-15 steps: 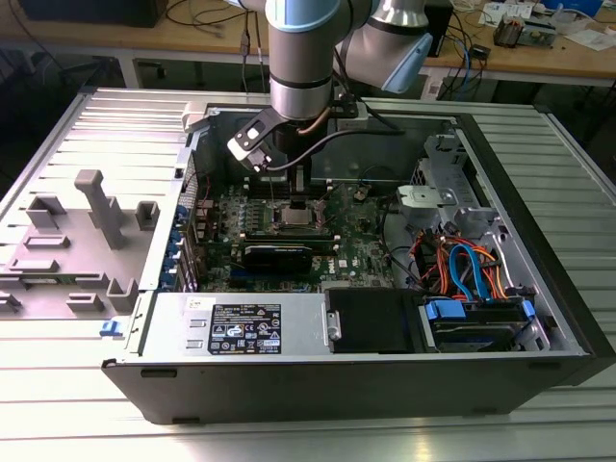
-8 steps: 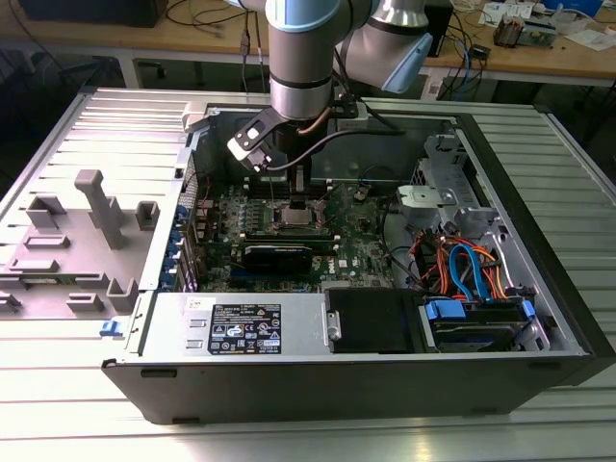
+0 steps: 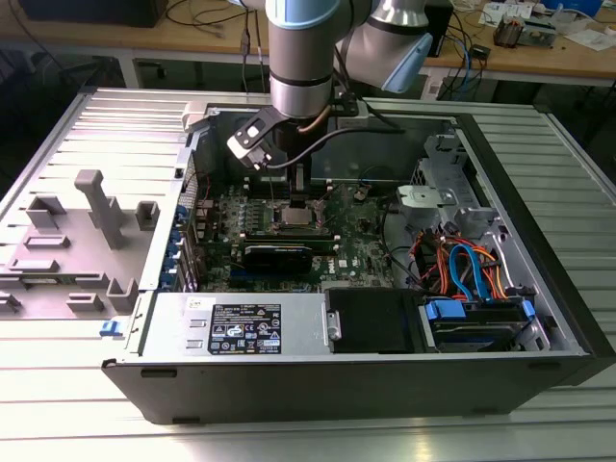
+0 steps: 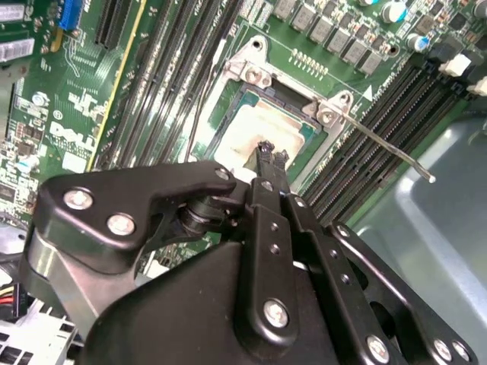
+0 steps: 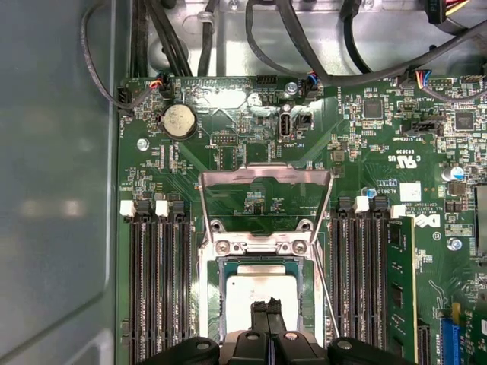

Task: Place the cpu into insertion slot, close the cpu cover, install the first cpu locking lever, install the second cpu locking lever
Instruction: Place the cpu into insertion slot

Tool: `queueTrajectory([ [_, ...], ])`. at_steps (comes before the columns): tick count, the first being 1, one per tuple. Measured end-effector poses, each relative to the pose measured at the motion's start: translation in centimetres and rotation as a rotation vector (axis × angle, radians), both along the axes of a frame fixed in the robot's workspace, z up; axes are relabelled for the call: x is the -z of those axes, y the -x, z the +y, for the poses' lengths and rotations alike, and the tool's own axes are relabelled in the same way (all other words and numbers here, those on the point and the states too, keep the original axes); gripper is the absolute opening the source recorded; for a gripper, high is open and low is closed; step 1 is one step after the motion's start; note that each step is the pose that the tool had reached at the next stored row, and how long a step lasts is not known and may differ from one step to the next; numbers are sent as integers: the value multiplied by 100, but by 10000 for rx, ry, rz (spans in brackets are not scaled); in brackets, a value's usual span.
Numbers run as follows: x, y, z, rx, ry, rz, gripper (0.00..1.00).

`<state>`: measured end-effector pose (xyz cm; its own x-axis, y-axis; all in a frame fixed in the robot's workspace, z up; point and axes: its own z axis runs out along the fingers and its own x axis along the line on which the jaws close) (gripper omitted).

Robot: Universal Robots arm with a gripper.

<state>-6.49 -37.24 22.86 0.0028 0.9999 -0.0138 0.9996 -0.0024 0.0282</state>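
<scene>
An electronics lab: an open computer case (image 3: pixel 366 380) lies on a ribbed metal bench (image 3: pixel 115 423) beneath a robot arm (image 3: pixel 303 58), with cable-strewn wooden workbenches (image 3: pixel 539 60) beyond the bench's far edge.

Open PC case (image 3: pixel 385 385) on slatted tabletop (image 3: pixel 58 385). Power supply (image 3: pixel 241 322) inside, orange and blue cables (image 3: pixel 462 265) exterior view's right, grey fixtures (image 3: pixel 96 207) left. Coin cell (image 5: pixel 179 120) on motherboard (image 5: pixel 365 152).

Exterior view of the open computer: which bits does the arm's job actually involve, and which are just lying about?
Part of the job:
gripper
cpu, seated in the insertion slot
cpu cover, flipped open
locking lever

Just there:
memory slots
coin battery
orange and blue cables
grey holders beside the case
</scene>
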Motion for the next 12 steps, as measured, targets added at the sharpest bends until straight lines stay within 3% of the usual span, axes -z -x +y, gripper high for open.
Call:
queueTrajectory([
  [7, -111, 0, 0, 0, -2, 21, 11],
  [12, -112, 0, 0, 1, -6, 21, 11],
])
